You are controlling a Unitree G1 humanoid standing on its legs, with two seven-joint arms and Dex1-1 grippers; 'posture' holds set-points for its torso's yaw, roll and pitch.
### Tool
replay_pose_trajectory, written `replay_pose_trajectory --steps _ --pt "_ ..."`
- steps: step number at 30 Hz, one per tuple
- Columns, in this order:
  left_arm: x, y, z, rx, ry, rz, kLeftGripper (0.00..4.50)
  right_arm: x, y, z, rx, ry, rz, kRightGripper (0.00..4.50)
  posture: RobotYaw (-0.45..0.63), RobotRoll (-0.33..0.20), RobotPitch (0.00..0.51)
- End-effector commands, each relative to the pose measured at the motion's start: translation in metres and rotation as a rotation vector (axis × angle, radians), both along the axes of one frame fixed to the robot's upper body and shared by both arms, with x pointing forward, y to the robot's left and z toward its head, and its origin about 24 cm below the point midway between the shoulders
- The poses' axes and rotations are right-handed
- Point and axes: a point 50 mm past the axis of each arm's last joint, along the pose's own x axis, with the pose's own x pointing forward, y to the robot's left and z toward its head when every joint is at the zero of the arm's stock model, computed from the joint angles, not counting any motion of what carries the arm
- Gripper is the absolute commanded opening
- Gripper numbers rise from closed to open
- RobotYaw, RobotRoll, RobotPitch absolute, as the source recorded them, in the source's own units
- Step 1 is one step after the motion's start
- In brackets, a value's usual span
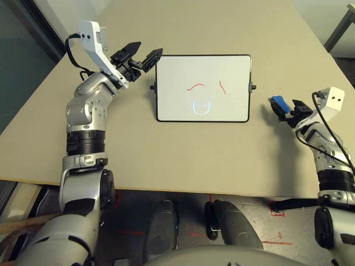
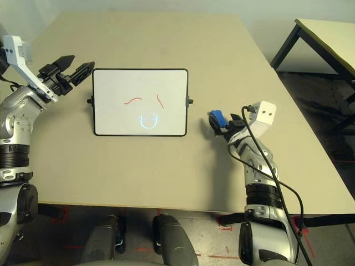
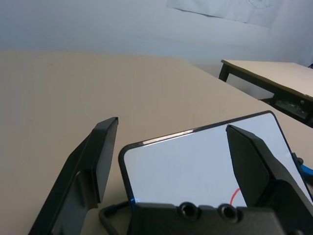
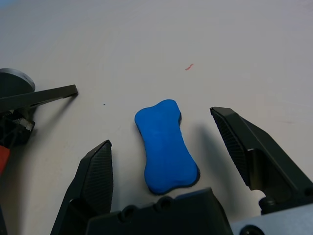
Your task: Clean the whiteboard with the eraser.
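Note:
The whiteboard stands in the middle of the table, with two short red strokes and a pale blue ring-shaped mark on it. My left gripper is open and hovers at the board's top left corner; in the left wrist view that corner sits between the fingers. The eraser, a small blue bone-shaped block, lies on the table to the right of the board. My right gripper is open, with one finger on each side of the eraser and a gap on both sides.
The tan table has bare surface in front of and behind the board. Its front edge runs close to my body. A second table with black legs stands off to the right.

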Motion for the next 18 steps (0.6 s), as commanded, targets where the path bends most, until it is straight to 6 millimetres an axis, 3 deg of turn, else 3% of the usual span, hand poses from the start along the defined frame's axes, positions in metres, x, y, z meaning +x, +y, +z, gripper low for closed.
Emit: replay_pose_trajectory --steps 1,3,6,11,13,16,18 --pt "-0.001 -0.005 0.002 0.009 -0.005 -0.019 4.50 -0.003 -0.002 -0.003 0.016 0.003 -0.007 4.46 -0.06 0.000 0.110" --pt "0.000 -0.006 0.002 0.009 -0.006 -0.022 4.50 -0.003 -0.002 -0.004 0.017 0.007 -0.003 4.30 -0.06 0.000 0.110" --pt "-0.001 -0.006 0.002 0.008 -0.007 -0.024 4.50 -0.003 -0.002 -0.007 0.021 0.014 -0.006 3.60 -0.06 0.000 0.112" --pt "-0.001 -0.008 0.003 0.007 -0.008 -0.027 4.50 -0.004 -0.003 -0.010 0.026 0.026 -0.011 1.84 -0.06 0.000 0.118" --pt "-0.002 -0.009 0.002 0.008 -0.006 -0.030 4.50 -0.004 -0.003 -0.011 0.028 0.032 -0.013 1.33 -0.06 0.000 0.119" --pt "-0.002 -0.009 0.002 0.009 -0.005 -0.031 4.50 -0.004 -0.003 -0.014 0.029 0.038 -0.014 1.52 -0.06 0.000 0.123" --pt "-0.003 -0.009 0.003 0.010 -0.004 -0.032 4.50 -0.005 -0.003 -0.016 0.029 0.042 -0.014 2.01 -0.06 0.000 0.124"
